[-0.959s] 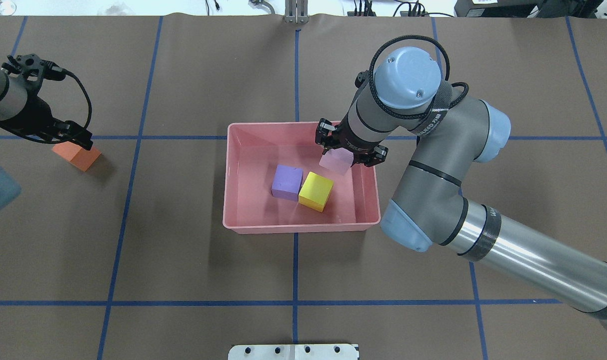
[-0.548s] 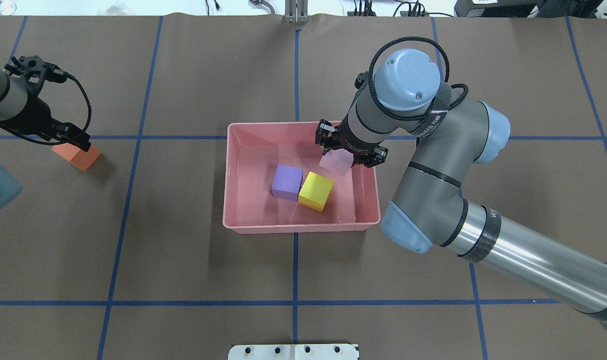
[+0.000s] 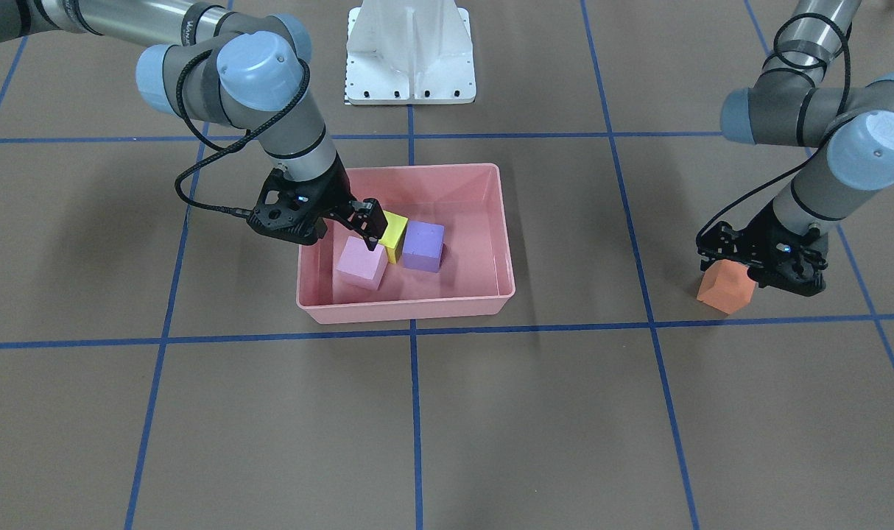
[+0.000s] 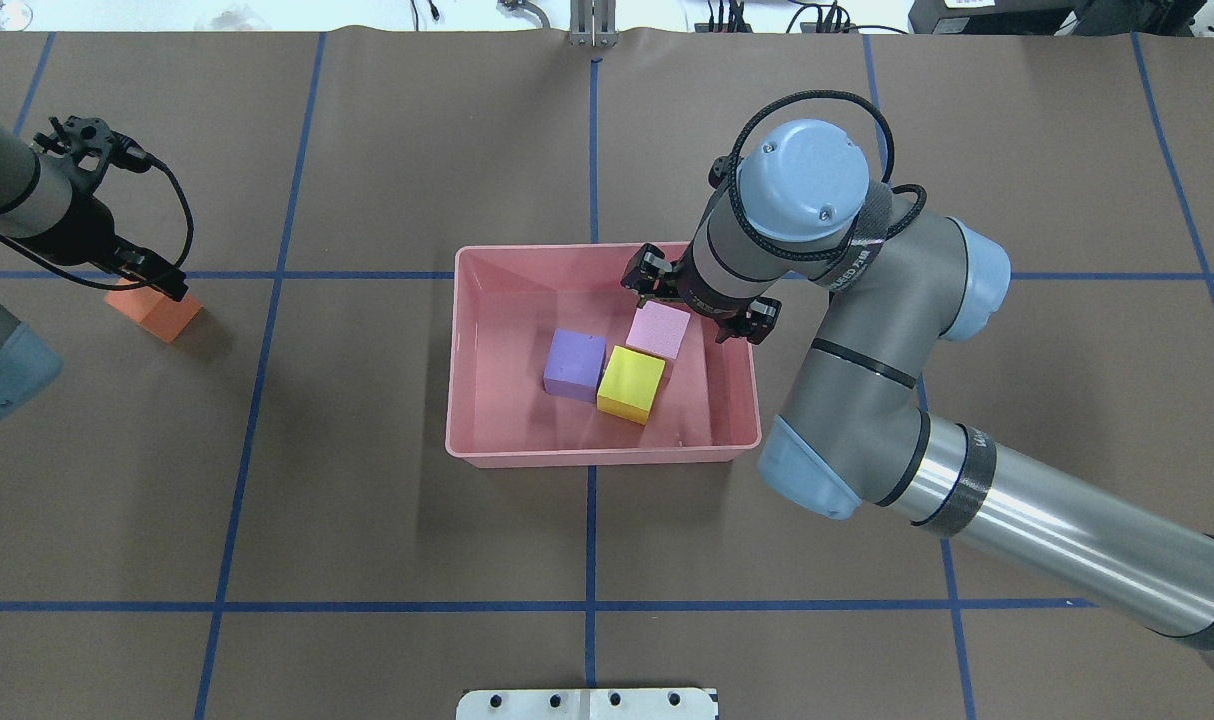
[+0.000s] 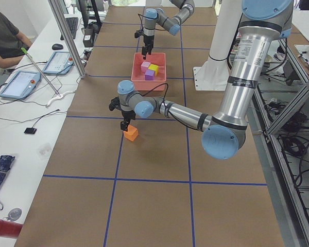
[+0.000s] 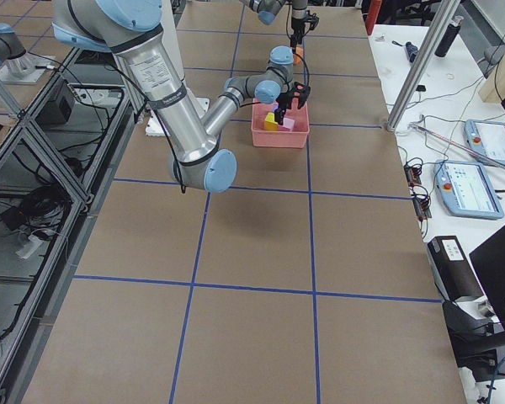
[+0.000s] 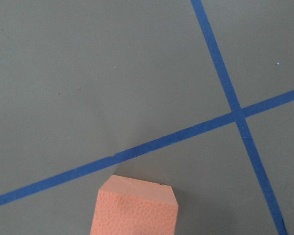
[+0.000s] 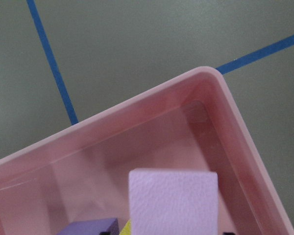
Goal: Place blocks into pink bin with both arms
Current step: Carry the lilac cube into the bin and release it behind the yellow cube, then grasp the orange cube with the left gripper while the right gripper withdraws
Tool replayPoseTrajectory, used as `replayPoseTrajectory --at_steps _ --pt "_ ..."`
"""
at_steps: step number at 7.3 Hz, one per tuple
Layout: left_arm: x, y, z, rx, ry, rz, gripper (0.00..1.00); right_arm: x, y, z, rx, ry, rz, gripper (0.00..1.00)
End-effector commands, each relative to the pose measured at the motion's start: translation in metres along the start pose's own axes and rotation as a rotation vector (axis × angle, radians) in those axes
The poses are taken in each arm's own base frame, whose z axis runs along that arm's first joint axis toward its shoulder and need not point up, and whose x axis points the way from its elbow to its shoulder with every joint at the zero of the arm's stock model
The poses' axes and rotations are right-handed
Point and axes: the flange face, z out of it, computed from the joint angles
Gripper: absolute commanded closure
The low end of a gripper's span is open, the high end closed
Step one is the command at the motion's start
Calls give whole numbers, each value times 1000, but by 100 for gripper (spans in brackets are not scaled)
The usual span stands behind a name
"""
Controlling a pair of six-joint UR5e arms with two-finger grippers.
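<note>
Pink bin (image 4: 497,430) holds your lilac block (image 4: 658,331) beneath the right gripper (image 4: 699,305), fingers spread; over the orange block (image 4: 162,315), the left gripper is open.

A pink bin (image 4: 459,360) sits in the middle of the counter (image 4: 367,520). Its middle is crowded: a purple block (image 4: 574,364), yellow block (image 4: 631,383) and pink block (image 4: 658,329) sit packed together. The right arm (image 4: 867,330) hangs over the far right corner, jaws spread just above the pink block. The bin's left third is bare floor, open from above. Wide bare counter runs from the bin to the orange block (image 4: 162,315), where the left arm (image 4: 7,190) hovers low.
</note>
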Motion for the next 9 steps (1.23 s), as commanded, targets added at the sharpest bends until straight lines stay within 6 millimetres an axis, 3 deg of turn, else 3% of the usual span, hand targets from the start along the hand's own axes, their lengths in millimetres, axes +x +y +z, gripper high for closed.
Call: replayPoseTrajectory --at_steps 1,2,4,7,8,9 --pt "-2 -2 3 -6 -9 63 2 3 1 1 2 3 -7 0" --pt "-7 -1 10 -20 -12 89 2 5 -1 -4 -1 -4 -10 0" --pt "-13 -8 25 -41 -16 72 1 53 -30 -43 -6 -28 -33 0" --pt "-22 -4 41 -71 -23 56 2 80 -59 -59 -3 -25 -37 0" --pt "-21 -3 41 -75 -15 55 12 97 -74 -72 -15 -30 -39 0" --pt "-19 -2 39 -72 -13 46 61 110 -86 -81 -24 -31 -46 0"
